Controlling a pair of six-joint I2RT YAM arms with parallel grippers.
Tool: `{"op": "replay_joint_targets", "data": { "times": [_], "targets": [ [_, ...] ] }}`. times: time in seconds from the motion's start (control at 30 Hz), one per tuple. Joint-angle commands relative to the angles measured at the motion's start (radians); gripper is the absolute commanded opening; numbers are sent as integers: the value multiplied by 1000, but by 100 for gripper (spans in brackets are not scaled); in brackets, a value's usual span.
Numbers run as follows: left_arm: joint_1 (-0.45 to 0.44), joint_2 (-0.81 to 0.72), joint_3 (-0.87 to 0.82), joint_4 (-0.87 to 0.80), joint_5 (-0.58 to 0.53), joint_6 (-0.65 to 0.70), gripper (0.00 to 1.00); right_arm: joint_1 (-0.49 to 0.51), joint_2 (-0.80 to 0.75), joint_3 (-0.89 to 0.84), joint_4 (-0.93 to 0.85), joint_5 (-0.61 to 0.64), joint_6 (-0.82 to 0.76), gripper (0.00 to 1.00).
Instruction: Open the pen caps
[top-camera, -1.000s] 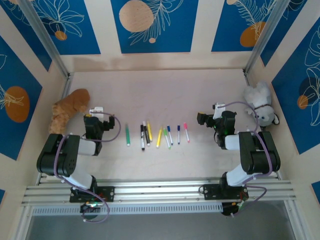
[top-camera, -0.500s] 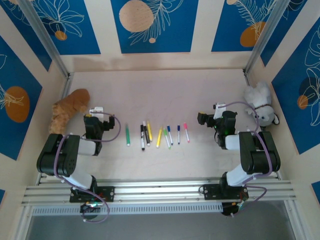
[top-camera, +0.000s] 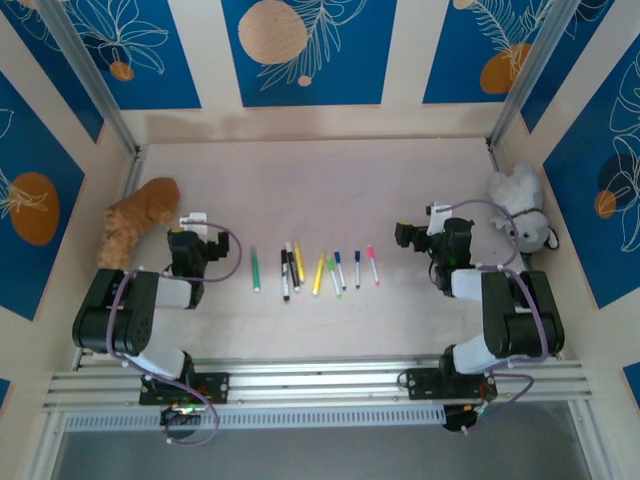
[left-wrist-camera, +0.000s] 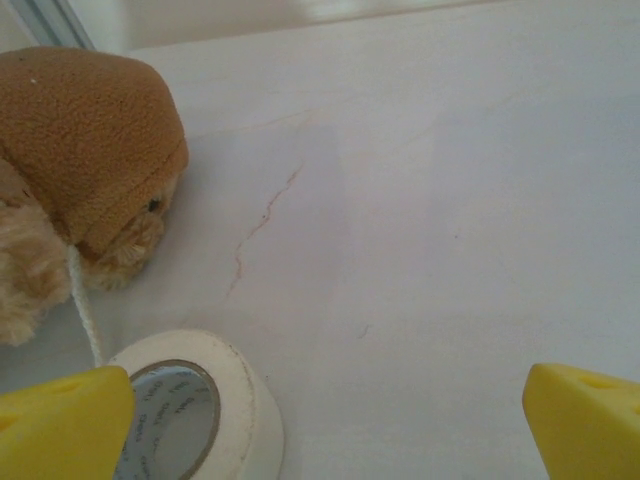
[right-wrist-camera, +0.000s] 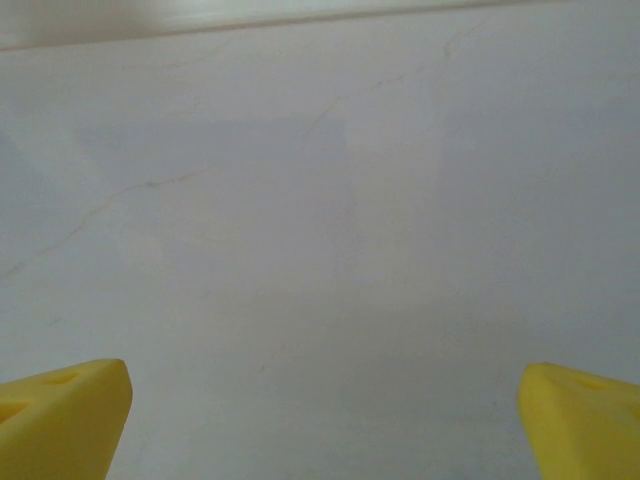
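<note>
Right arm (top-camera: 512, 310) shifted slightly; left arm (top-camera: 125, 310) barely moved.

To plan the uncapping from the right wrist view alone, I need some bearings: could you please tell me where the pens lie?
Observer: The pens lie in a row on the table, midway between the two arms.
Operator: Which one is nearest my right gripper?
Observer: The pink pen, at the row's right end.
Operator: And what is by the left gripper?
Observer: A roll of white tape, beside a brown plush toy.
</note>
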Motion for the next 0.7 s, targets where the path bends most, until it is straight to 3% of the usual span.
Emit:
{"op": "replay_joint_targets", "data": {
  "times": [0.0,0.1,0.2,0.27,0.43,0.47,0.53,0.6,0.67],
  "targets": [
    [-40,-102,155,-272,-91,22,100,31,-122,96,-222,206,73,99],
    [-45,-179,247,-436,-92,-116,100,26,-183,188,-463,212,226,99],
    [-52,-188,422,-719,-17,-295,100,83,-225,244,-612,240,292,99],
    [-69,-169,530,-877,94,-362,100,131,-251,289,-748,264,352,99],
    [-133,-188,582,-952,261,-503,100,283,-264,415,-1088,304,447,100],
    [-146,-199,576,-950,275,-536,100,321,-268,427,-1133,303,453,96],
    [-171,-237,525,-900,277,-602,100,382,-273,443,-1208,298,484,66],
    [-171,-285,420,-759,348,-742,100,420,-288,429,-1234,247,494,64],
    [-193,-321,377,-695,403,-820,100,439,-295,409,-1247,203,514,52]
  ]
}}
